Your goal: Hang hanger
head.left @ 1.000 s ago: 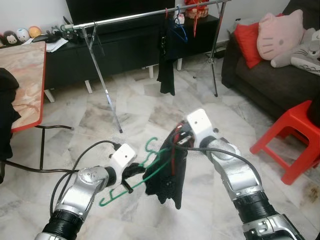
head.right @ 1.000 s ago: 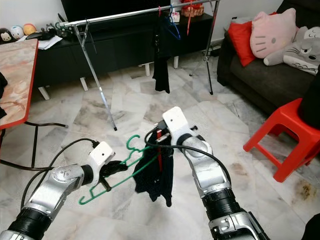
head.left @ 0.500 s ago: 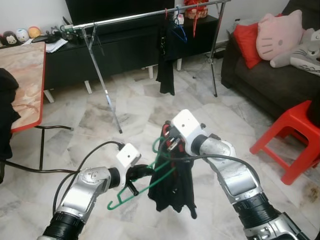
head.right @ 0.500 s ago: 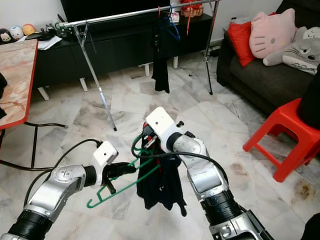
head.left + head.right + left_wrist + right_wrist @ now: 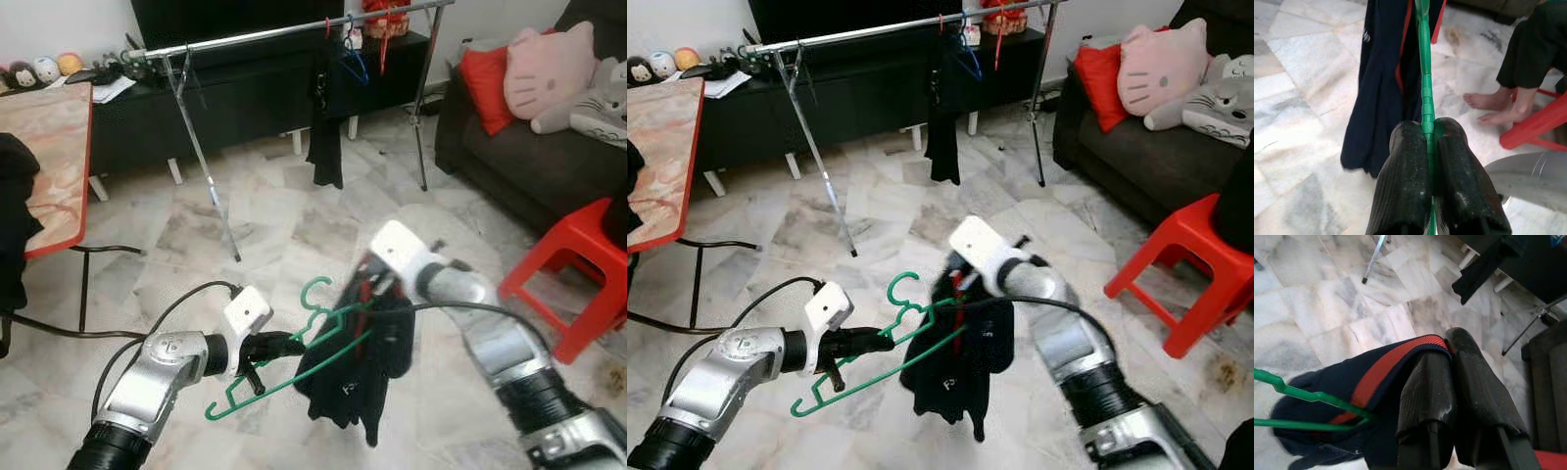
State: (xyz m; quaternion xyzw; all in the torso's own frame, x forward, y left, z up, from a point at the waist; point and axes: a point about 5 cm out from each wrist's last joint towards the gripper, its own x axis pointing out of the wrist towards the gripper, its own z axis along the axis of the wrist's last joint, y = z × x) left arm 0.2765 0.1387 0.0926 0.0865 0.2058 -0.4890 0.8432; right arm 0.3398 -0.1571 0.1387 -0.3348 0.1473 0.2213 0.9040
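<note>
1. Hanger (image 5: 294, 367) of green plastic sits low and near, over the marble floor (image 5: 265, 215), its hook pointing up toward the far side of the room.
2. On the left, the left gripper (image 5: 1430, 147) has its jaws pressed together on the hanger's thin bar, a narrow pinch on a slim rod.
3. On the right, the right gripper (image 5: 1452, 377) has its jaws clamped on the red-trimmed edge of a dark garment (image 5: 358, 377), which drapes partly over the hanger and hangs down in a bunch.
4. Far off, the clothes rail (image 5: 284, 34) stands before the dark cabinet, well apart from both grippers, with a black garment (image 5: 326, 127) already hung on it. The hanging step looks not yet begun; the garment seems only half threaded on.
5. Risks from here:
   - The cloth could slide off the hanger's sloping arm if the right gripper lets go before the garment sits across both shoulders.
   - The bar could twist in the left gripper's narrow pinch once the garment's full weight pulls on one side.
   - A person's bare feet (image 5: 1488, 105) rest near a red stool (image 5: 568, 284) on the right; a wide arm swing that way could strike them.
</note>
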